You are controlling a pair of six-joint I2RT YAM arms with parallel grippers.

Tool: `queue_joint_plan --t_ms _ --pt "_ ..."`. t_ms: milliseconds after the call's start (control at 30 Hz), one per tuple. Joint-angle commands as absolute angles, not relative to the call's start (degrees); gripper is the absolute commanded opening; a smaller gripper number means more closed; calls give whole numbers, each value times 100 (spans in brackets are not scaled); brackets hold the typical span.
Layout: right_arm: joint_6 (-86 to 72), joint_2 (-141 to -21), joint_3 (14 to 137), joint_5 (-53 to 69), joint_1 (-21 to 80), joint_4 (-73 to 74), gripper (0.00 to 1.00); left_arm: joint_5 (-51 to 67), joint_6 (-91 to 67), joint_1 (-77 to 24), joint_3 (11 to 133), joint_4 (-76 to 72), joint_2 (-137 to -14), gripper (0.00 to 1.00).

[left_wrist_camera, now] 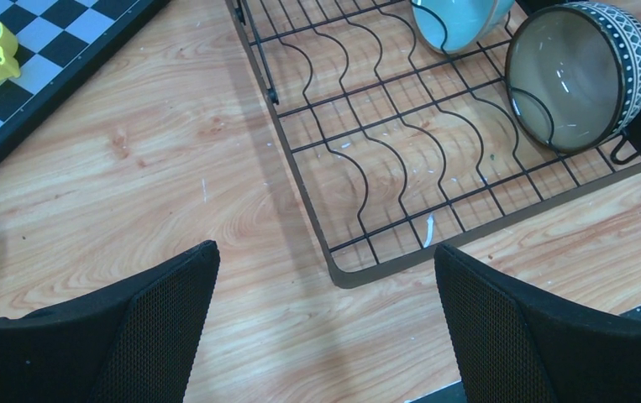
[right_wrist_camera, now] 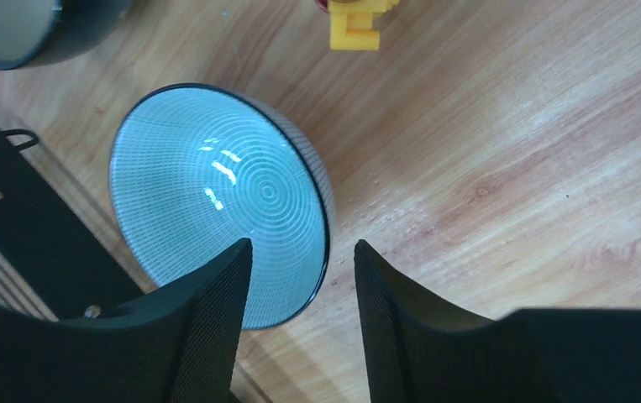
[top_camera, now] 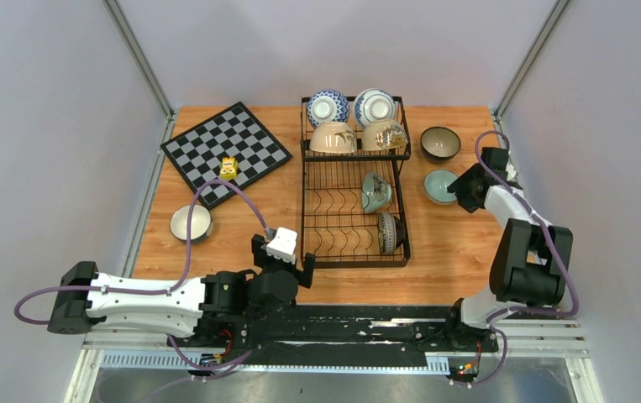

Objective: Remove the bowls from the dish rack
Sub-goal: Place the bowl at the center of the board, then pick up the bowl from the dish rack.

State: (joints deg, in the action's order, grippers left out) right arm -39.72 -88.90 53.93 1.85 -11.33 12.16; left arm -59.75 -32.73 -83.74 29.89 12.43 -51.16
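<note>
Right gripper (right_wrist_camera: 302, 248) part-open astride teal bowl (right_wrist_camera: 216, 176) rim; left gripper (left_wrist_camera: 325, 252) wide, empty, by rack (left_wrist_camera: 302, 186).

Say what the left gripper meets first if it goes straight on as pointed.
Likely the dish rack, at the near-left corner of its lower tray, though the left gripper may reach the table first; depth is unclear.
</note>
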Motion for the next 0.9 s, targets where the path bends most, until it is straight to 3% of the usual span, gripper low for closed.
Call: queue_joint_plan --t_ms 0,200,400,633,867 --pt "-3926 -8039 5299 182 -1108 1450 54 -5970 -3102 -8334 3164 869 -5123 100" --pt "-3747 -6202 4413 -353 -414 1524 54 -5209 -2607 -8053 2774 -1012 -5166 100" --pt "-3475 -4317 3370 -166 633 1675 49 -2892 -3044 -6862 2702 -2271 -5509 100" --pt "-3761 -3032 2373 654 1015 1663 52 -944 -3349 -5953 2825 -3849 -6759 97" --pt "-3676 -2960 2056 787 1192 1226 52 -1227 -3909 -5746 2706 -5892 -8050 95"
